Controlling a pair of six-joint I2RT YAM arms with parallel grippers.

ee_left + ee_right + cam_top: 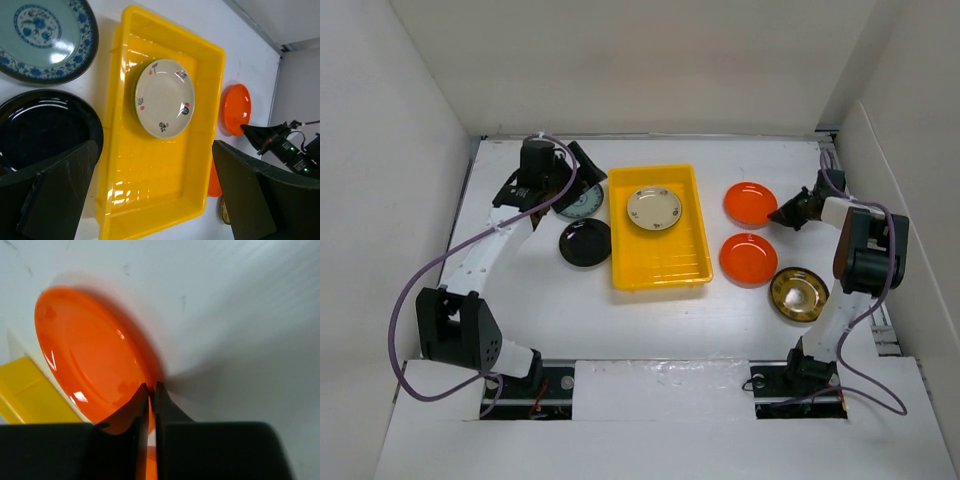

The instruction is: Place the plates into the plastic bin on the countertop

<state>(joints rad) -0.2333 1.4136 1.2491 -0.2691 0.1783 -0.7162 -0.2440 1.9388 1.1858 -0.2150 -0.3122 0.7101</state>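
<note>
While the left gripper (154, 146) gapes, the right gripper (151, 388) seemingly pinches a glossy orange plate (90, 350).

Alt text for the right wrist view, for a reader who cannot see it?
The right hand pinches the rim of an orange plate on the white countertop. A corner of the yellow bin shows at the left edge.

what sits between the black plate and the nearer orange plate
The yellow bin, seen in the top view; the black plate lies left of it and the nearer orange plate right.
</note>
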